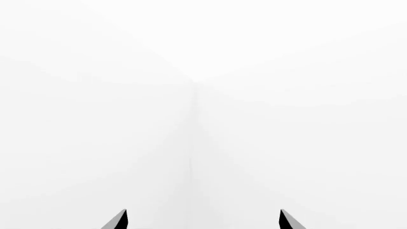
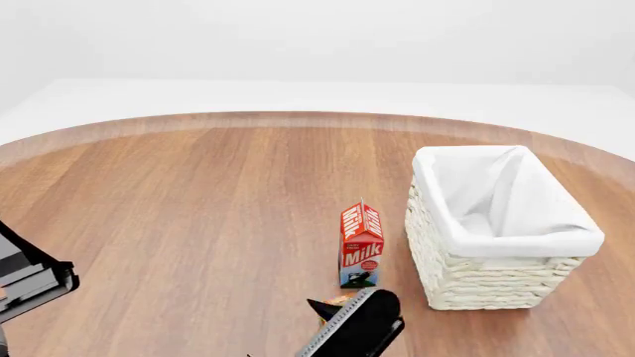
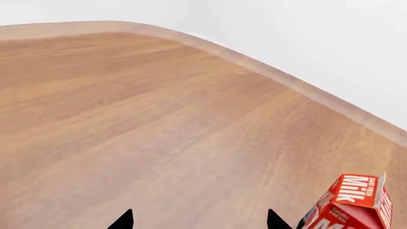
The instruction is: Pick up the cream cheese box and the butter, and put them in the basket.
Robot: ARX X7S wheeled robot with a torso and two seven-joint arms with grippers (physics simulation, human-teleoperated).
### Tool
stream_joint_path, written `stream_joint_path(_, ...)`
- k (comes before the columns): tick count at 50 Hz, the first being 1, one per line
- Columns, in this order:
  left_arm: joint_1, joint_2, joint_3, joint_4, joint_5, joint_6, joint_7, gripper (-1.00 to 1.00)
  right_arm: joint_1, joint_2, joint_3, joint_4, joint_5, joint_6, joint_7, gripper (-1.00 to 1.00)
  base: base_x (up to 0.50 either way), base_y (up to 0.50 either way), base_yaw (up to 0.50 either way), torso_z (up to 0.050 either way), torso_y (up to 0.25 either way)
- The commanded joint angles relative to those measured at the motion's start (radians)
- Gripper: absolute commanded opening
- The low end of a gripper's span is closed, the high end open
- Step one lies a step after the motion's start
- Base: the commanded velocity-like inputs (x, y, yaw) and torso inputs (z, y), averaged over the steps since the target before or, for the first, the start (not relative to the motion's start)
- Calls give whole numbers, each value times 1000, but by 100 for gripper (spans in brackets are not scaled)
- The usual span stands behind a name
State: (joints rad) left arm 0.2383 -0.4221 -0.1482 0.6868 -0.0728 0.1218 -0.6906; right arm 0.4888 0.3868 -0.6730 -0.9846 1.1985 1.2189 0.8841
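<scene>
The white wicker basket [image 2: 506,223] with its cloth liner stands at the right of the table and looks empty. The cream cheese box is out of view. A small orange sliver [image 2: 340,300] shows just in front of the milk carton, against my right arm [image 2: 359,327]; I cannot tell whether it is the butter. My right gripper [image 3: 198,220] is open and empty, low over bare wood near the carton. My left gripper [image 1: 203,220] is open and empty, facing only white background; its arm [image 2: 30,281] is at the near left.
A red milk carton [image 2: 361,245] stands upright just left of the basket, and it also shows in the right wrist view [image 3: 353,202]. The round wooden table [image 2: 198,201] has a curved far edge [image 2: 297,117].
</scene>
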Motion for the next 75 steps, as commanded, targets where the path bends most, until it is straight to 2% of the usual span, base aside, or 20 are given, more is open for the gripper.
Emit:
stream_joint_path(1, 4, 19, -28, -16, 1, 10, 22, 100, -68, -84, -137, 48, -204, -43, -56, 100, 0, 0, 0, 0, 0)
stream_joint_path(17, 6, 18, -30, -25, -2, 15, 20, 100, -126, -145, -215, 138, -275, -107, -55, 100, 0, 0, 0, 0, 0)
stream_joint_path(22, 11, 16, -40, -21, -9, 14, 17, 100, -142, -166, -188, 148, -255, -130, -39, 100, 0, 0, 0, 0, 0)
stream_joint_path(28, 16, 14, -55, -19, -17, 13, 12, 100, -173, -176, -170, 163, -254, -162, -26, 100, 0, 0, 0, 2, 0)
stream_joint_path(42, 18, 11, -57, -21, -23, 17, 12, 100, -254, -175, -280, 228, -366, -235, -39, 100, 0, 0, 0, 0, 0)
stream_joint_path(54, 18, 9, -61, -22, -31, 16, 11, 100, -321, -183, -305, 295, -395, -286, -35, 100, 0, 0, 0, 0, 0)
stream_joint_path(55, 18, 8, -60, -23, -31, 15, 11, 100, -327, -186, -305, 299, -395, -289, -31, 100, 0, 0, 0, 0, 0)
stream_joint_path(56, 20, 10, -62, -29, -35, 22, 11, 100, -351, -213, -236, 327, -292, -235, 25, 100, 0, 0, 0, 0, 0)
stream_joint_path(58, 20, 10, -63, -28, -35, 22, 10, 100, -367, -216, -233, 343, -268, -222, 31, 100, 0, 0, 0, 0, 0)
stream_joint_path(75, 21, 9, -60, -34, -39, 27, 10, 100, -357, -231, -196, 330, -183, -185, 82, 100, 0, 0, 0, 0, 0)
